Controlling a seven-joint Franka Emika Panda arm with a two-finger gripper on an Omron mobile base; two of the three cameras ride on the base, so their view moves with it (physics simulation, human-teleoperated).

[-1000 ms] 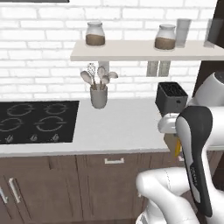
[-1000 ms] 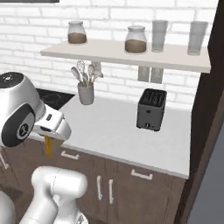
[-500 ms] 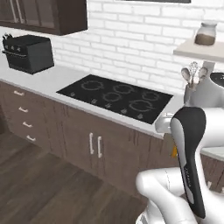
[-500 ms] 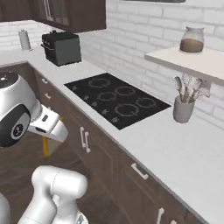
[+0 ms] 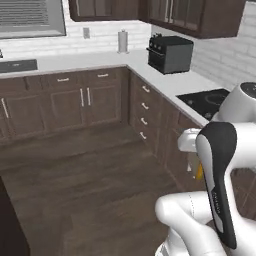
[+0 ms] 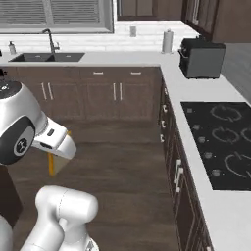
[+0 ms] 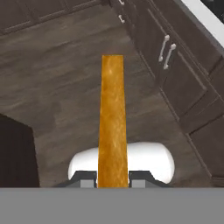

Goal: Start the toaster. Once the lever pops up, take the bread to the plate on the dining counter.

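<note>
we carry the bread (image 7: 113,118) clamped edge-on in the gripper (image 7: 113,177), the jaws closed on its lower end so the slice runs straight out ahead of the hand, its long axis pointing away from us along the line of the gripper; in the hand view it reads as a narrow toasted orange-brown strip over the dark wood floor (image 7: 57,87). in the right base view a sliver of that orange shows below the wrist, and in the left base view a small orange patch peeks from behind the forearm

what the next move turns on is where the plate and the dining counter lie from the bread, and we cannot tell: the plate is not visible from here, and nothing in view can be made out for certain as the dining counter. ahead of us is open floor and the corner of the kitchen, with a long tabletop (image 6: 147,58) carrying a sink (image 6: 46,57), a paper towel roll (image 6: 168,41) and a black toaster oven (image 6: 201,58), and a cooktop (image 6: 220,142) on the run to our right

nothing crowds the slice itself. a dark, flat side (image 7: 15,151) sits low on the left of the hand view, and the cabinet doors (image 7: 175,65) stand near on its right; we judge these the things to keep the protruding slice clear of while the base turns
</note>
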